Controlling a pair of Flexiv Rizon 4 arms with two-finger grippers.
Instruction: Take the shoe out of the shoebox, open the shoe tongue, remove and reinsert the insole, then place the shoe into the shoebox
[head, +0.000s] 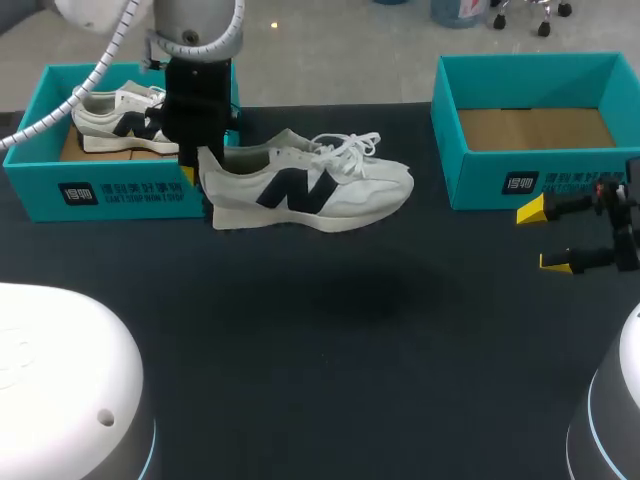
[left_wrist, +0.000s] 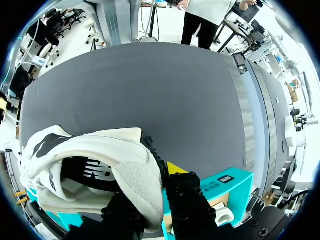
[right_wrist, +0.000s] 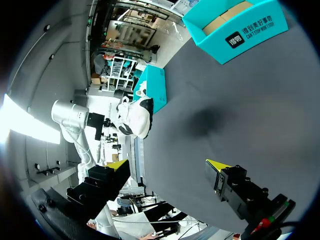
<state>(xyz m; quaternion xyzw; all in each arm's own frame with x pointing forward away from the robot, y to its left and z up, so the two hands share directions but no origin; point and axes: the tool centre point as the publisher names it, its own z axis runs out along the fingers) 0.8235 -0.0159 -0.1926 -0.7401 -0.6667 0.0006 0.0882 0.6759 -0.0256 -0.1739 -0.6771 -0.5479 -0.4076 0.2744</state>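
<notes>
Head view: the left hand (head: 195, 165) is clenched on the heel of the white shoe (head: 310, 190). It holds the shoe aloft over the counter (head: 350, 330), just right of the left shoebox (head: 120, 195). The right hand (head: 545, 237) sits far right of that box, spread and empty.

Left wrist view: the padded heel collar seems pinched between both fingers (left_wrist: 186, 197), though one pad is hidden. The shoe is likely light and soft and may sag at the toe, so the stiffer heel is the sound hold.

Right wrist view: the shoe hangs beside that box.
</notes>
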